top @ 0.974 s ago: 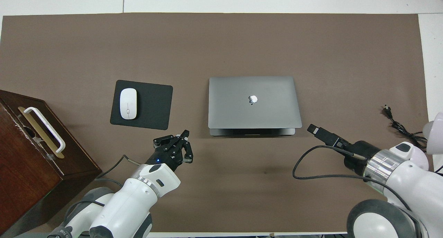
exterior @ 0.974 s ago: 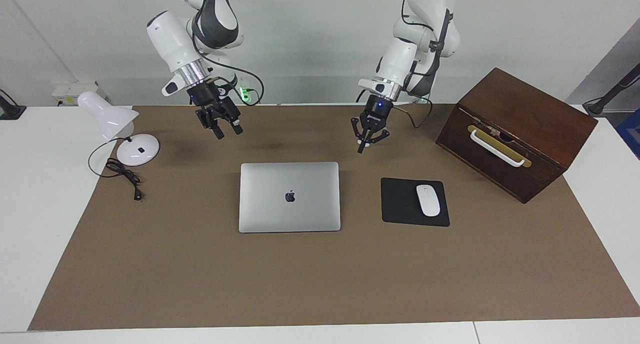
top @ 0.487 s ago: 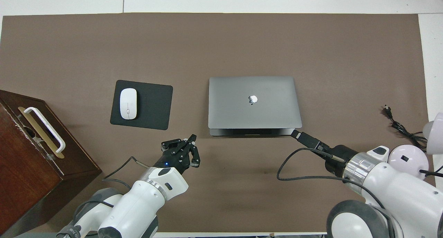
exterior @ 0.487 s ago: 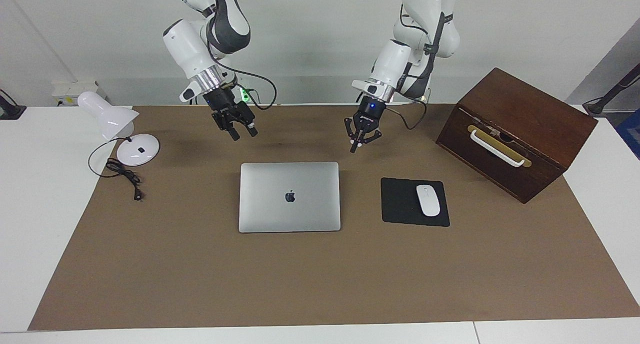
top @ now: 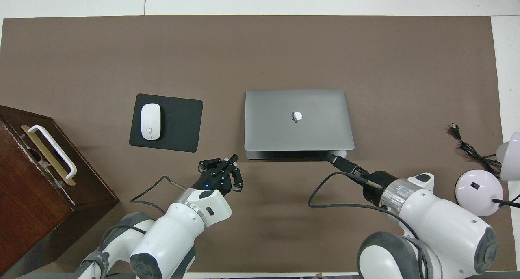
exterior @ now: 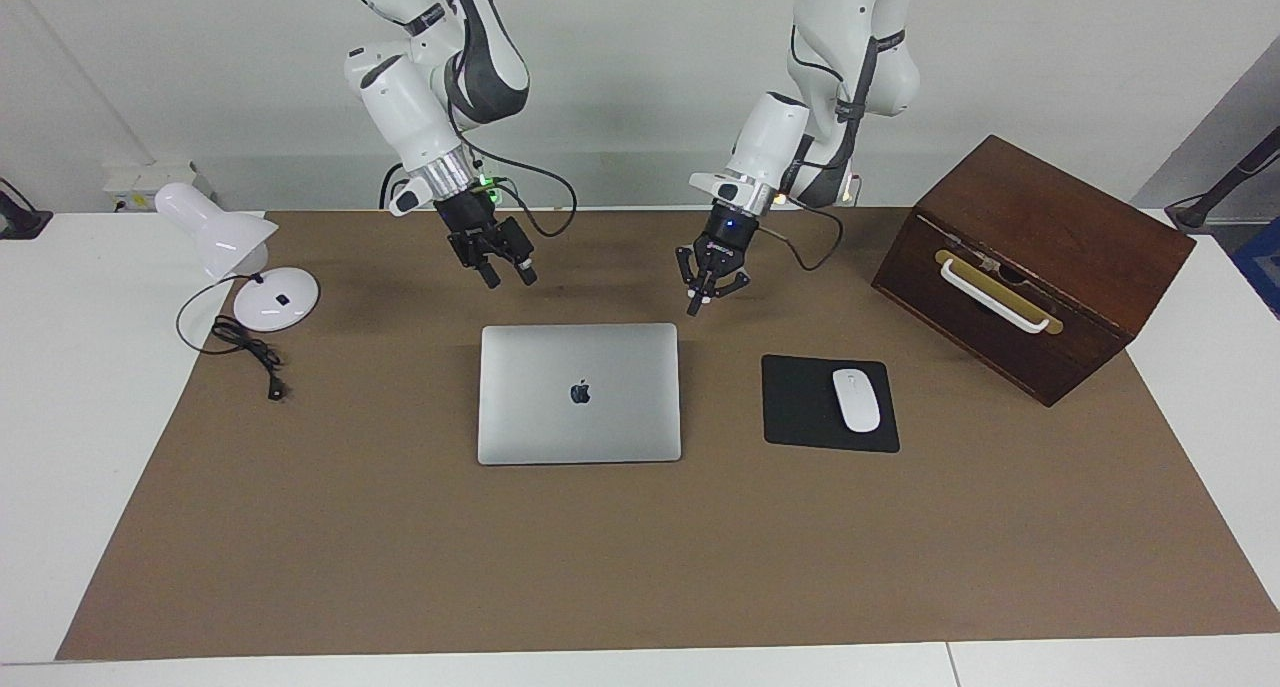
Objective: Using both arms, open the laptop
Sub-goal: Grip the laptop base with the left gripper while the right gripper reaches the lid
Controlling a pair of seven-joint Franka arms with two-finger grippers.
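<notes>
Laptop (exterior: 579,392) lid partly open on mat | left gripper (exterior: 697,305) fingertips together, empty, raised | right gripper (exterior: 507,276) raised, I read fingers parted

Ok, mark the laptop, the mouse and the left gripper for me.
laptop (exterior: 579,393): facing view, middle of the partly open lid, at the logo.
mouse (exterior: 856,399): facing view, middle of its white top, on the black pad.
left gripper (exterior: 694,307): facing view, at its meeting fingertips, raised over the mat near the laptop's corner.
</notes>
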